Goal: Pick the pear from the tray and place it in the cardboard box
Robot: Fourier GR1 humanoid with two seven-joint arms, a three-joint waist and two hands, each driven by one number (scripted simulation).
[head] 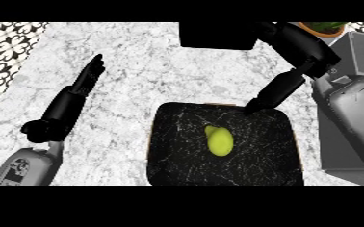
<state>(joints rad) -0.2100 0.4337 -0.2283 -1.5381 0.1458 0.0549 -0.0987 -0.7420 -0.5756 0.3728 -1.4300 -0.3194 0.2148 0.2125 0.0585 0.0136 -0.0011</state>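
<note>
1. Here, you see the pear lying in the middle of the black tray.
2. Your right hand points straight fingers at the tray's far edge, holding nothing.
3. Your left hand rests open over the bench.

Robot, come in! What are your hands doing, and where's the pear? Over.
Left hand open, resting over marble counter. Right hand open, fingertips at black tray's far edge. Yellow-green pear lying on tray, untouched. Nothing blocking.

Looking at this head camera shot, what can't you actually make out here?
- Cardboard box: head view, only a grey part at the right edge, the rest cut off.
- Right hand: dark against the tray; whether its fingers touch the rim is unclear.
- Pear: underside hidden.
- Potted plant: cut off by the top edge.
</note>
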